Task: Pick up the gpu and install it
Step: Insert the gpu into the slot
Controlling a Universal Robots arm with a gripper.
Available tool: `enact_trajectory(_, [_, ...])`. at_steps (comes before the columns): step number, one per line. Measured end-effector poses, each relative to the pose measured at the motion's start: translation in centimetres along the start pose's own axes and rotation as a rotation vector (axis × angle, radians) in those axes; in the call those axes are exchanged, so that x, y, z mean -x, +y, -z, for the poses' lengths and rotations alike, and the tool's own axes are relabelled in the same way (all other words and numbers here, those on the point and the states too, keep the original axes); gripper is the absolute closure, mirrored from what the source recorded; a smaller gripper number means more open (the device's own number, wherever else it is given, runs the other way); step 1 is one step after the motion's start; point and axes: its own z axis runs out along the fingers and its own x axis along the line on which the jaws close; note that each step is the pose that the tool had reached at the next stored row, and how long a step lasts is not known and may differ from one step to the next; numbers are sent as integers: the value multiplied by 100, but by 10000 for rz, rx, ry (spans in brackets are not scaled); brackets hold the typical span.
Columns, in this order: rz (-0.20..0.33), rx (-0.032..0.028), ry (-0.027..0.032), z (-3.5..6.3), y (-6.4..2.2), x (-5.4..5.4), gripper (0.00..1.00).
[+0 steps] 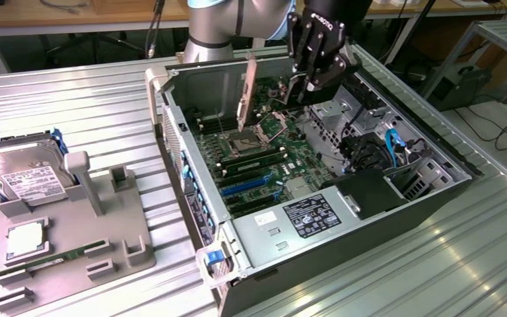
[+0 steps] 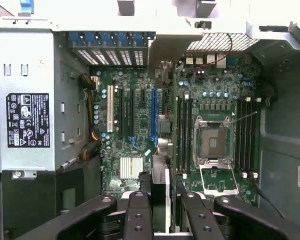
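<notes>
- Starting at the gripper, upper middle of the exterior view: clamped tight on the gpu at one end, with the pale bracket end poking toward the exterior view's left.
- Same story from the wrist view: gripper pinching the gpu, seen edge-on between the fingers.
- So, pickup: done. Install: not yet. Hanging up around the rim of the case, well above the motherboard, not seated in anything.
- Looks roughly lined up with the blue slot, but can't swear to which slot from an edge-on look.
- Room-wise: open straight down over the slot area, tighter out to the sides.
- Boxed in by the power supply at lower middle, the CPU socket and RAM slots just beside the expansion slots, and a cable tangle at centre right.
- Closed off at the bracket end by the rear grilles, so not much slack along that edge.
- Way out at lower left: a tray with the hard drive, well apart from the case and no bother.
</notes>
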Motion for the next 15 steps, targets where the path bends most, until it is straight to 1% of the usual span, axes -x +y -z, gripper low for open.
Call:
enact_trajectory(1, [124,-17,5,-62,-2,0,73])
enact_trajectory(3, [325,-16,13,-177,-6,-1,73])
enact_trajectory(5, [392,-15,16,-309,-11,-1,73])
enact_trajectory(7, [401,-15,16,-399,-14,-2,73])
enact_trajectory(9, [403,-16,15,-466,-17,-2,73])
enact_trajectory(15, [404,-15,16,-506,-18,-2,73])
